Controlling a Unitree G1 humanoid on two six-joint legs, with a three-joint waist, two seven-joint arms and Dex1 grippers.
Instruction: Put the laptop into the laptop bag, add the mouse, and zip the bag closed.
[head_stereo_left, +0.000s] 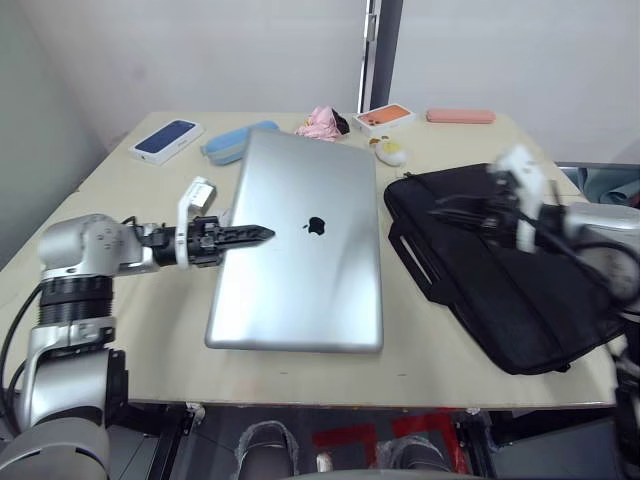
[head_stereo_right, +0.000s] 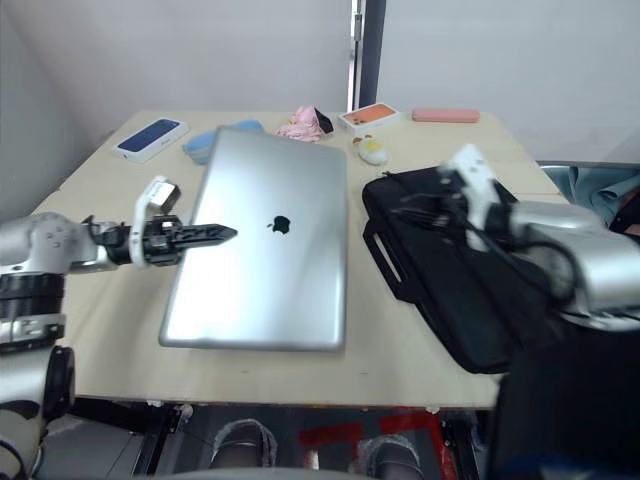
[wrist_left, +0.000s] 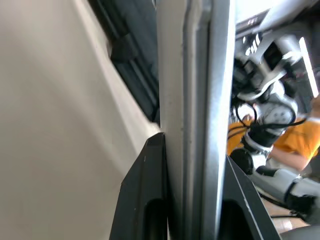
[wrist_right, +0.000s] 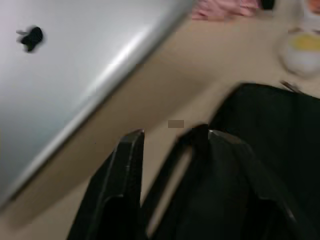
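A: Two eye views first. Left hand (head_stereo_left: 262, 234) pinches the left edge of the thin silver-grey metal laptop (head_stereo_left: 300, 250), which sits tilted over the pale wooden bench (head_stereo_left: 150, 290); the large black fabric laptop bag (head_stereo_left: 500, 280) lies to its right, apart from it.

B: And the right hand (head_stereo_right: 440, 210)?

A: Over the bag's upper left corner by the strap handles. A thin edge pinch could let the laptop slip or swing.

B: Left wrist view?

A: Both fingers (wrist_left: 145, 195) are clamped on the laptop's edge, one on each face.

B: Right wrist view?

A: Fingers (wrist_right: 125, 170) stand apart around a handle strap, nothing gripped. If the bag's mouth isn't held open, the laptop may catch on the zipper. I cannot pick out the mouse for certain.
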